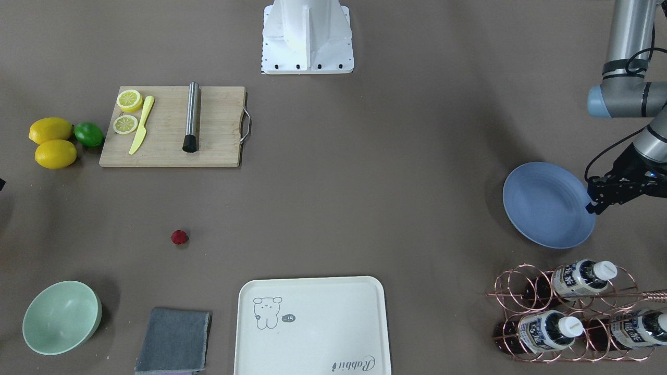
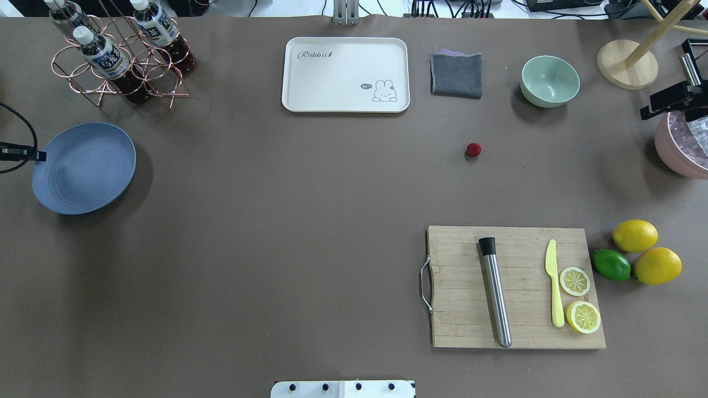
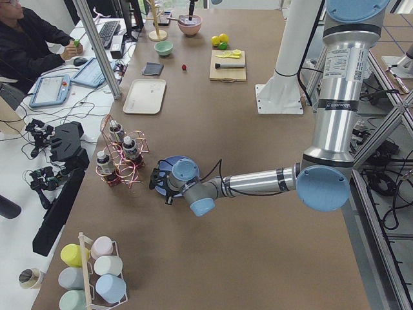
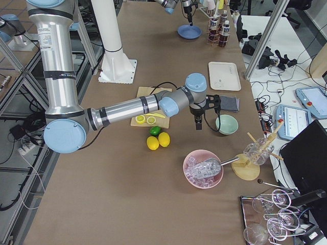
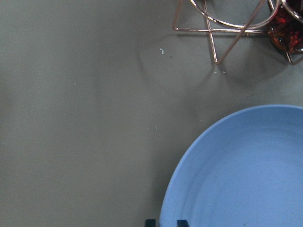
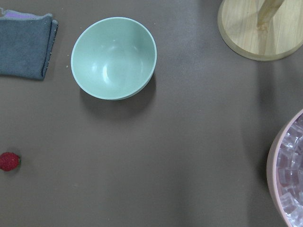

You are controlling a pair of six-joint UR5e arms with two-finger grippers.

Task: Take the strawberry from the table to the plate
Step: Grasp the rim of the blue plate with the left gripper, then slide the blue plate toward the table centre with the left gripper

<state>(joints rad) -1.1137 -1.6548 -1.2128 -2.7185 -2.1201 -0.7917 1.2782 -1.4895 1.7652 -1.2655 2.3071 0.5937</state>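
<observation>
The strawberry [image 1: 179, 237] [image 2: 473, 150] is a small dark-red fruit lying alone on the brown table [image 2: 276, 221]; the right wrist view catches it at the left edge [image 6: 8, 161]. The blue plate [image 1: 547, 205] [image 2: 83, 168] [image 5: 246, 175] is far across the table, by the bottle rack. My left gripper [image 1: 593, 204] is shut on the plate's rim, its two fingertips [image 5: 150, 222] close together astride the edge. My right gripper [image 2: 647, 112] [image 4: 197, 125] hangs above the table between the green bowl and the pink bowl, well away from the strawberry. It is wide open.
A cutting board [image 2: 514, 287] carries a steel rod, a yellow knife and lemon halves, with two lemons and a lime [image 2: 611, 264] beside it. Also present: a cream tray [image 2: 345, 74], a grey cloth [image 2: 456, 74], a mint bowl [image 2: 550, 80], a bottle rack [image 2: 119, 55], an ice bowl [image 2: 683, 146].
</observation>
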